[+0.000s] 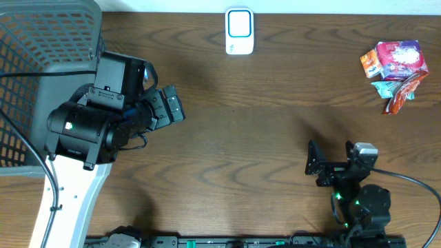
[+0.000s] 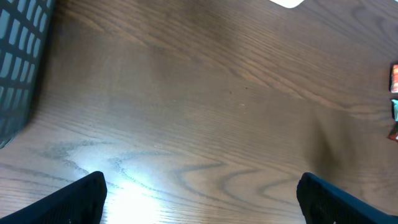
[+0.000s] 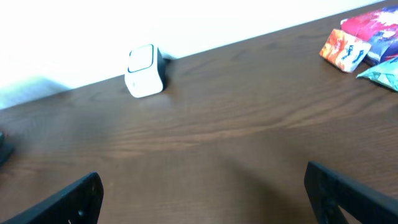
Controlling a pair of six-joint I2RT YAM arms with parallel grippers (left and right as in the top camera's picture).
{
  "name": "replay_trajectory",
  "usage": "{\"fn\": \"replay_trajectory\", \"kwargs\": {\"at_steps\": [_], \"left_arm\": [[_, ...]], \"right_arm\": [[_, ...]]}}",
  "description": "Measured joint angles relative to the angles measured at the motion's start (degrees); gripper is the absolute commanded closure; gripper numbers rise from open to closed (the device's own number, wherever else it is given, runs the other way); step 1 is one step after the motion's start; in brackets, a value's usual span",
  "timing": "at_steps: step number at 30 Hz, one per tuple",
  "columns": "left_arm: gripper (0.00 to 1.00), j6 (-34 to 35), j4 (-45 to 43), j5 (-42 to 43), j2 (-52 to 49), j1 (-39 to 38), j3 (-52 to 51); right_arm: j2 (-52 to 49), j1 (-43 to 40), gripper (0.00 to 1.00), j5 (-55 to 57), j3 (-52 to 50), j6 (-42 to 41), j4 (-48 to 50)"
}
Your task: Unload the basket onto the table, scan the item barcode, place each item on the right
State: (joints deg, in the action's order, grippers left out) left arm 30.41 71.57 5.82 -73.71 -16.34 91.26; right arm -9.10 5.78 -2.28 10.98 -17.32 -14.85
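Beside the basket, left gripper: stands wide open, grips nothing, hangs over bare table. From its wrist camera, jaws spread to both bottom corners with only wood grain between; basket wall at the left edge.

At the near right, right gripper: likewise gapes wide, holds nothing, points toward the far side. From its wrist camera, jaws far apart at the bottom corners, empty wood between.

At the far edge, middle: white scanner, upright, blue-framed window on its face, also seen from the right wrist. Touches nothing else.

In the far right corner: packets, a small loose pile in red, orange, purple and teal, lying on the table, well apart from both grippers and from the scanner. Barcode not legible in any view.
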Motion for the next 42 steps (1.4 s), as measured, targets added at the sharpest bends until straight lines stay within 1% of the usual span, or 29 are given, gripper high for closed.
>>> {"fn": "replay_trajectory", "kwargs": {"at_steps": [6, 10, 13, 22, 25, 30, 42], "left_arm": [[0.02, 0.0, 0.0, 0.0, 0.0, 0.0, 0.0], [0.02, 0.0, 0.0, 0.0, 0.0, 0.0, 0.0], [0.02, 0.0, 0.0, 0.0, 0.0, 0.0, 0.0], [0.02, 0.0, 0.0, 0.0, 0.0, 0.0, 0.0], [0.02, 0.0, 0.0, 0.0, 0.0, 0.0, 0.0], [0.02, 0.0, 0.0, 0.0, 0.0, 0.0, 0.0], [0.02, 0.0, 0.0, 0.0, 0.0, 0.0, 0.0]], "right_arm": [[3.6, 0.0, 0.01, 0.8, -6.4, 0.0, 8.2], [6.0, 0.0, 0.01, 0.9, -9.9, 0.2, 10.0], [6.9, 0.0, 0.01, 1.0, -10.3, 1.6, 10.4], [8.2, 0.0, 0.01, 1.1, -10.3, 14.1, 10.4], [8.3, -0.3, 0.01, 1.2, -10.3, 17.0, 10.4], [8.3, -1.7, 0.01, 1.2, -10.3, 17.6, 10.4], [8.3, -1.8, 0.01, 1.2, -10.3, 17.6, 10.4]]}}
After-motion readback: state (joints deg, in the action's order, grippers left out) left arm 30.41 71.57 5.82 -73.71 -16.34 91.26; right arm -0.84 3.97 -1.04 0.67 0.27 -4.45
